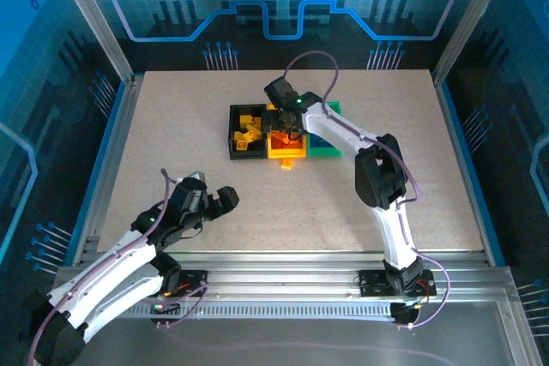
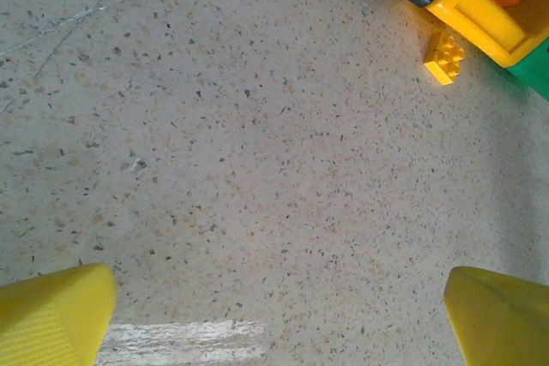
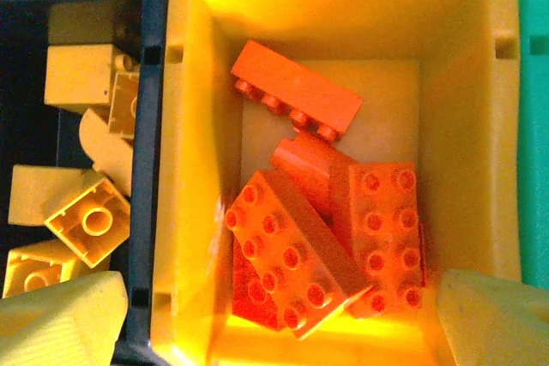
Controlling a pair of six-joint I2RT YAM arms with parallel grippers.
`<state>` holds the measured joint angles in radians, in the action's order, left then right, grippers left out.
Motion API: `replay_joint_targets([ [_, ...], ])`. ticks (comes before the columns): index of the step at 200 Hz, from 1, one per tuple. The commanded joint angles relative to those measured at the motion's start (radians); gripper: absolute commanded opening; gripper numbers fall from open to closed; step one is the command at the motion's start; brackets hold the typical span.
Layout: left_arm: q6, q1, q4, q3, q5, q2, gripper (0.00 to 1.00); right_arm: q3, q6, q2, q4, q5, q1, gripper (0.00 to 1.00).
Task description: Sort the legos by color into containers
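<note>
Three joined bins sit mid-table: black (image 1: 233,133), yellow (image 1: 283,155) and green (image 1: 326,150). My right gripper (image 1: 290,126) hovers open over the yellow bin (image 3: 197,169); its yellow fingertips (image 3: 60,319) stand wide apart with nothing between them (image 3: 274,336). Below it lie several orange bricks (image 3: 296,255). The black bin (image 3: 154,23) holds several yellow bricks (image 3: 86,220). One small yellow brick (image 2: 444,57) lies on the table just in front of the yellow bin (image 2: 480,19), also visible from above (image 1: 289,163). My left gripper (image 1: 214,199) is open and empty over bare table (image 2: 279,323).
The green bin's wall (image 3: 533,126) shows at the right edge of the right wrist view. The speckled tabletop (image 1: 300,212) stretches between the bins and the arm bases. Metal frame rails (image 1: 283,263) run along the near edge, with blue panels around.
</note>
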<state>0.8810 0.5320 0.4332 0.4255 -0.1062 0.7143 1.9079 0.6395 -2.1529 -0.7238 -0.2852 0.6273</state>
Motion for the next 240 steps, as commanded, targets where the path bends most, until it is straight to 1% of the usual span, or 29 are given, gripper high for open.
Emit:
replay_joint_targets([
  [1, -0.022, -0.01, 0.019, 0.038, 0.025, -0.011, 0.99, -0.116, 0.04, 0.142, 0.016, -0.037, 0.035, 0.94],
  [19, -0.025, -0.012, 0.013, 0.039, 0.025, -0.015, 0.99, -0.286, 0.09, 0.249, 0.088, -0.071, 0.074, 0.92],
  [37, -0.029, -0.014, 0.005, 0.04, 0.031, -0.015, 0.99, -0.424, 0.134, 0.32, 0.148, -0.11, 0.121, 0.87],
  [57, -0.036, -0.016, 0.0, 0.039, 0.038, -0.013, 0.99, -0.529, 0.173, 0.348, 0.19, -0.156, 0.166, 0.81],
  [76, -0.043, -0.018, -0.001, 0.042, 0.046, -0.014, 0.99, -0.585, 0.202, 0.321, 0.23, -0.171, 0.183, 0.74],
  [90, -0.046, -0.018, 0.001, 0.043, 0.05, -0.015, 0.99, -0.6, 0.219, 0.284, 0.255, -0.18, 0.182, 0.68],
  [121, -0.042, -0.019, 0.002, 0.034, 0.061, -0.017, 0.99, -0.604, 0.211, 0.22, 0.34, -0.213, 0.184, 0.65],
  [173, -0.032, -0.018, -0.014, 0.023, 0.071, -0.012, 0.99, -0.539, 0.317, 0.112, 0.284, -0.284, 0.17, 0.67],
  [190, -0.036, -0.018, -0.011, 0.028, 0.073, -0.01, 0.99, -0.522, 0.332, 0.082, 0.285, -0.286, 0.165, 0.67],
  [221, -0.037, -0.019, -0.003, 0.029, 0.076, -0.011, 0.99, -0.481, 0.37, 0.036, 0.252, -0.314, 0.152, 0.63],
  [240, -0.035, -0.019, 0.002, 0.028, 0.078, -0.01, 0.99, -0.475, 0.388, 0.021, 0.254, -0.307, 0.137, 0.6],
])
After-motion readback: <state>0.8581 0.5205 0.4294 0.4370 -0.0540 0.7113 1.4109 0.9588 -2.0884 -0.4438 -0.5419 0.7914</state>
